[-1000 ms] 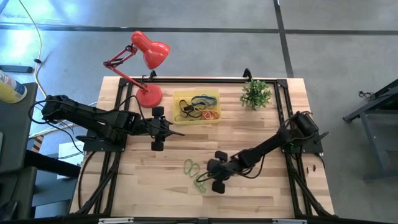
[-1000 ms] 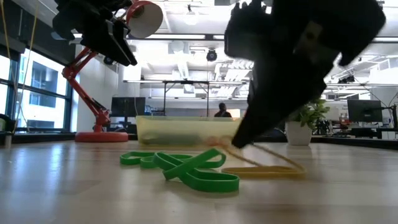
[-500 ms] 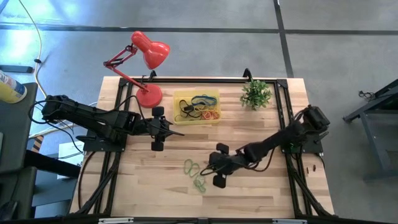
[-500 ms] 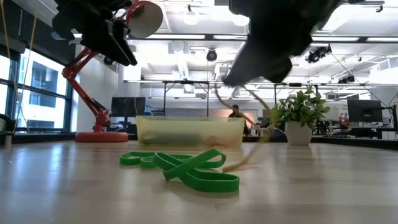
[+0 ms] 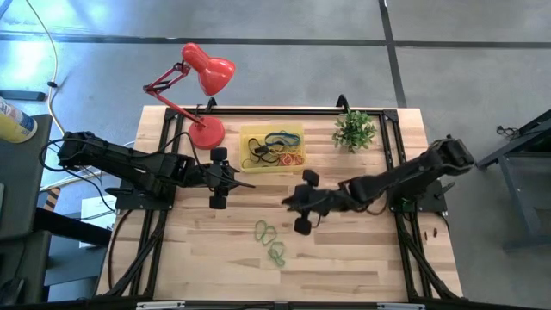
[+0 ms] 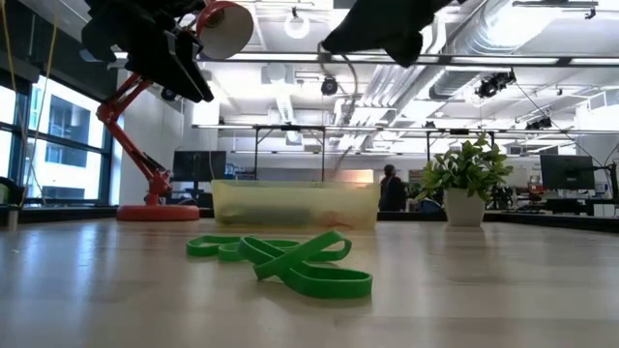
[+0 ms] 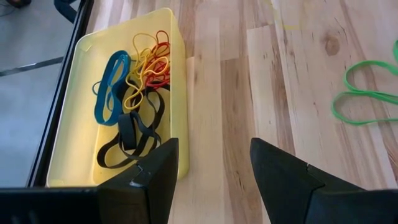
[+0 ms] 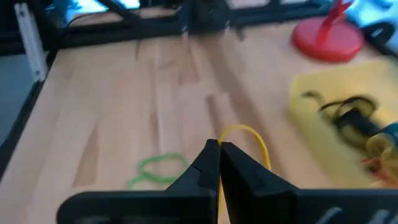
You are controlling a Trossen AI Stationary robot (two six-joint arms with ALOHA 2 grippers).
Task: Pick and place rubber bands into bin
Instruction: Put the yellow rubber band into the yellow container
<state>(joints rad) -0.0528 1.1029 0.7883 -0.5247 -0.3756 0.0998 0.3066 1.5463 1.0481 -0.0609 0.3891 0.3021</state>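
Wooden worktop (image 5: pixel 344 258) under us, with a bright open office beyond its far edge, and we are watching the right gripper (image 5: pixel 291 203) up in the air near the middle of the worktop, just short of the bin (image 5: pixel 272 147). We see its 2 fingers (image 8: pixel 219 163) pressed fully together, pinching a yellow rubber band (image 8: pixel 245 140) whose loop stands out past the tips. We find the bin, translucent yellow, at the far edge, between a red desk lamp (image 5: pixel 203 95) towards the far left corner and a small potted plant (image 5: pixel 355 129) to the right; inside it we count blue, yellow, red and black rubber bands (image 7: pixel 134 93) lying in a tangle. We spot the green rubber bands (image 5: pixel 269 241) loose on the bare wood nearer the front edge, overlapping one another, well apart from the bin. We have the left gripper (image 5: pixel 225 177) hovering off the bin's left front corner, its fingers (image 7: pixel 155 171) parted with nothing between them, the bin's near wall off to its left.
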